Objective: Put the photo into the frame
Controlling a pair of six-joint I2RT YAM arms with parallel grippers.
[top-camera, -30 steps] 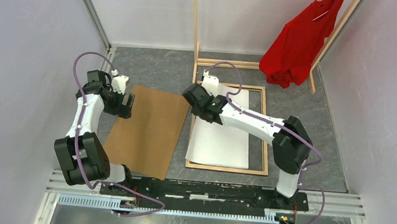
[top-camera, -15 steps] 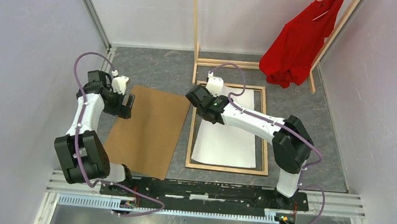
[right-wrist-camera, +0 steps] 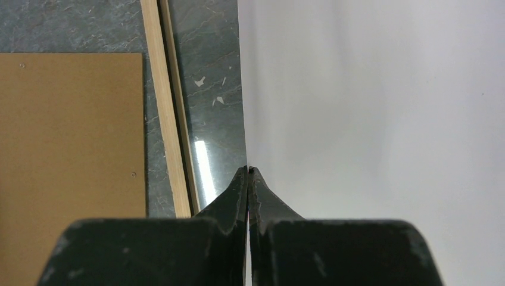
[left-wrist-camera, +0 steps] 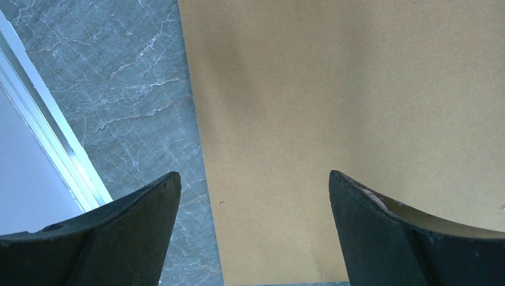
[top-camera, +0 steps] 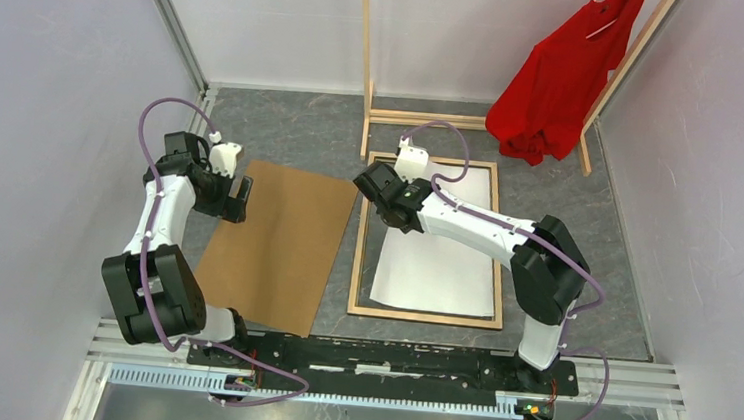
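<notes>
The right gripper (right-wrist-camera: pixel 248 171) — jaws clenched — is holding the photo (top-camera: pixel 438 275) over the frame (top-camera: pixel 425 317) at centre; squaring it looks next; left gripper (left-wrist-camera: pixel 253 176) released.

There were 2 arms, left arm (top-camera: pixel 154 228) & right arm (top-camera: pixel 477 226), w/ 1 end effector each: left end effector (left-wrist-camera: pixel 253 196), right end effector (right-wrist-camera: pixel 248 179). Also 1 photo (top-camera: pixel 439 265), 1 frame (top-camera: pixel 425 317), 1 brown backing board (top-camera: pixel 275 248), 1 wooden rack (top-camera: pixel 366 49) at far side, 1 red shirt (top-camera: pixel 558 84).
</notes>
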